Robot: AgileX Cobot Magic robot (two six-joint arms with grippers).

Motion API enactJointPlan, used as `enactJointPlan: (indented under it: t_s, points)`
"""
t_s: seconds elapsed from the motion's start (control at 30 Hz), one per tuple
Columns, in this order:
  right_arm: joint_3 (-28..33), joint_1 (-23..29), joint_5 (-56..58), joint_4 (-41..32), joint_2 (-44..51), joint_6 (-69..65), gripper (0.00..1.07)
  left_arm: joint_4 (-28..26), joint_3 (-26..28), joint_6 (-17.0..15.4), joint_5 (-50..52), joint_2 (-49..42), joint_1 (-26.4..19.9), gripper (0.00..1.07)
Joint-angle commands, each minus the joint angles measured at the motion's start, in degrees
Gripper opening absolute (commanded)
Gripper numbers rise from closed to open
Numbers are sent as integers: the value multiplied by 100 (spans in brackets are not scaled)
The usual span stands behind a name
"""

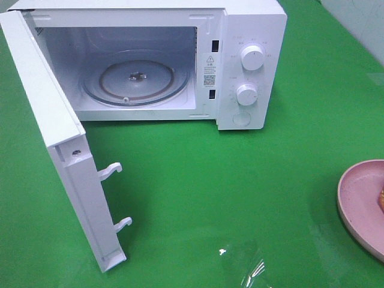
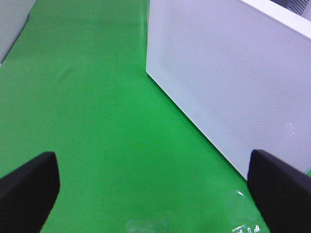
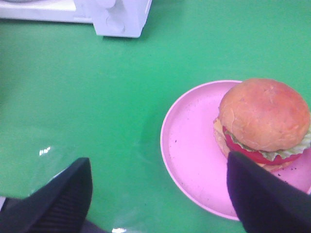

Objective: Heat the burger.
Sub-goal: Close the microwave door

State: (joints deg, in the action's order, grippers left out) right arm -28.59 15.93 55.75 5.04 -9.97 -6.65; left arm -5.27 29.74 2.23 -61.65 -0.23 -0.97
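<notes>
The burger (image 3: 263, 121), a golden-brown bun over lettuce, cheese and tomato, sits on a pink plate (image 3: 192, 150). In the exterior high view only a sliver of the burger (image 1: 381, 197) shows at the right edge, on the plate (image 1: 359, 201). My right gripper (image 3: 158, 194) is open, its dark fingers (image 3: 260, 196) straddling the plate's near rim, short of the burger. My left gripper (image 2: 155, 187) is open over green cloth, beside the microwave door (image 2: 228, 82). The white microwave (image 1: 180, 60) stands with its door (image 1: 57, 150) swung wide and its glass turntable (image 1: 137, 81) bare. Neither arm shows in the exterior high view.
Green cloth covers the table (image 1: 240, 192). The open door juts toward the front left, with two latch hooks (image 1: 111, 171) on its edge. Two white knobs (image 1: 252, 58) sit on the microwave's right panel. A clear plastic glint (image 1: 252, 267) lies near the front.
</notes>
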Motion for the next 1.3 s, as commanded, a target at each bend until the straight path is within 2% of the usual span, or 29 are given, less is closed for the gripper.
enactJointPlan:
  t_s: [0.03,0.27,0.6,0.73,1.3]
  points:
    - [23,-470,-92,-160,682,69,74,-40,-17,-23,46,-92,-11,97]
    - [57,-980,-69,-229,1169,63,74,-52,-17,-23,46,-103,-11,97]
    - [57,-980,-69,-229,1169,63,74,-52,-17,-23,46,-92,-11,97]
    - [57,-1175,-69,-246,1169,103,74,-52,-17,-23,46,-92,-11,97]
    - [57,-1175,-69,-246,1169,92,73,-52,-17,-23,46,-92,-11,97]
